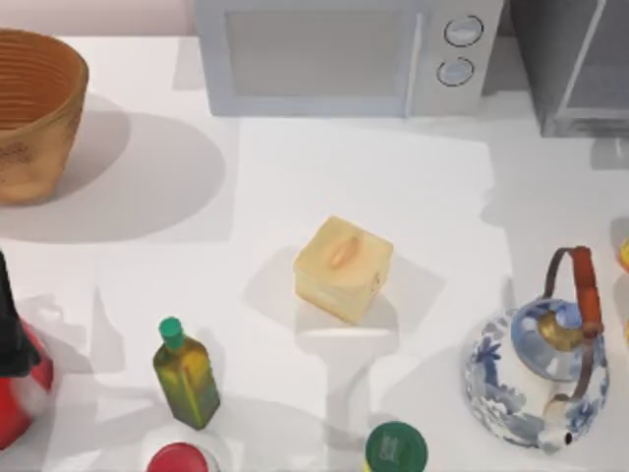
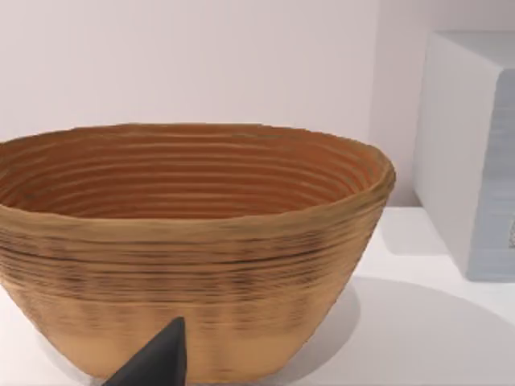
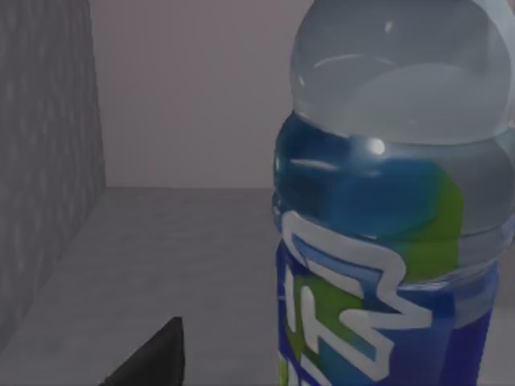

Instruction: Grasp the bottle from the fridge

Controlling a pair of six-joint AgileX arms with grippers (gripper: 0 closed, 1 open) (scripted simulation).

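- In our right wrist view the bottle (image 3: 386,225) stands upright and very close, its clear ribbed upper body above a blue, green and white label.
- The bottle rests on a grey shelf floor (image 3: 177,249) inside the fridge (image 1: 575,64), with a dark speckled side wall (image 3: 44,161) and a pale back wall behind it.
- One dark fingertip of our right gripper (image 3: 157,358) pokes into that view beside the bottle and apart from it; whether our right fingers are spread or pressed together we cannot tell.
- From above, the fridge sits at the far right corner of the white bench (image 1: 295,167), just right of the white microwave (image 1: 344,54) with its two round knobs.
- Our left wrist view looks at the woven basket (image 2: 185,241), which stands at the far left of the bench, with the microwave's side beyond it.
- A single dark fingertip of our left gripper (image 2: 157,362) shows in front of the basket; we cannot tell how those fingers are set.
- Mid-bench lies a pale yellow lidded box (image 1: 343,268).
- Near the front edge stand an olive-green bottle (image 1: 185,375), a red-topped container (image 1: 178,458) and a green-lidded jar (image 1: 396,448).
- A blue-and-white teapot (image 1: 539,369) sits at the right, and a red object (image 1: 20,379) at the left edge.
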